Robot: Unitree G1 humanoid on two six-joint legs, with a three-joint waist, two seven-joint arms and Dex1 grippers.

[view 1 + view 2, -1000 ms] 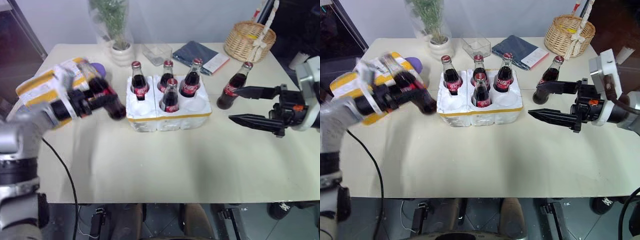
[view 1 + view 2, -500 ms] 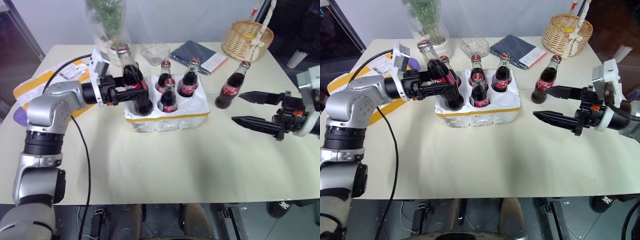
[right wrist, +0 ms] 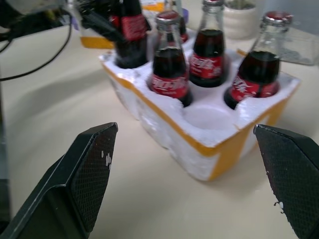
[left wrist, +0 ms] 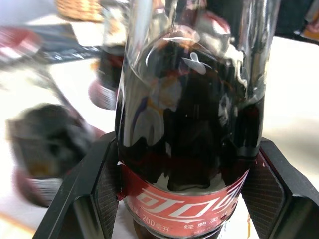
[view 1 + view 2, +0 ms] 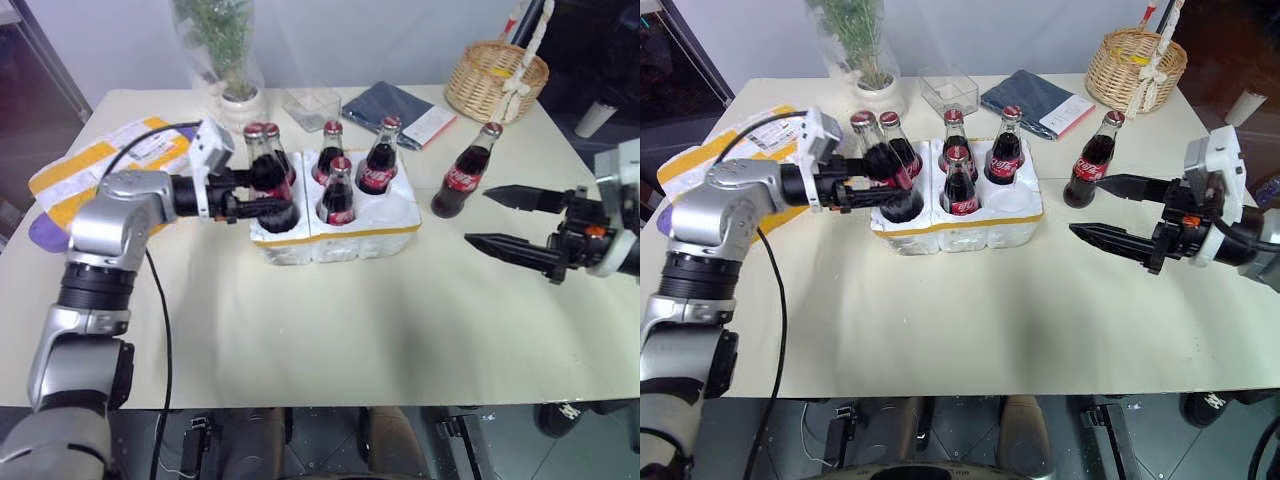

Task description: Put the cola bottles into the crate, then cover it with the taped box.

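the left gripper (image 5: 875, 185) is clenched around a cola bottle (image 4: 192, 124), its two black fingers (image 4: 94, 191) pressed against either side of the glass at the red label. that label carries white chinese characters in the coca-cola style and, below them, small print in which "200" can be made out. the bottle stands upright with its base in the front left hole of the crate (image 5: 958, 225), a white foam block with one yellow tape band around it.

three more bottles (image 5: 960, 185) sit in the crate: one in the back left hole just behind the held one, one in the back middle, one in the front middle. a fourth (image 5: 1004, 155) stands in the back right hole. the front right hole (image 3: 212, 119) is empty. all wear the same red label with white script and a red cap.

the right gripper (image 5: 1118, 212) hangs above the table (image 5: 970, 320) to the right of the crate, its fingers spread wide and grasping nothing. a sixth bottle (image 5: 1088, 168) stands on the table just beyond its upper finger, apart from the crate.

the taped box (image 5: 725, 165), white with wide yellow bands and a white shipping label whose print is too small to read, lies at the table's left edge behind the left arm. a wicker basket (image 5: 1135, 70), a dark folded cloth (image 5: 1030, 98), a clear plastic tub (image 5: 950, 90) and a potted plant (image 5: 865, 60) stand along the far side.
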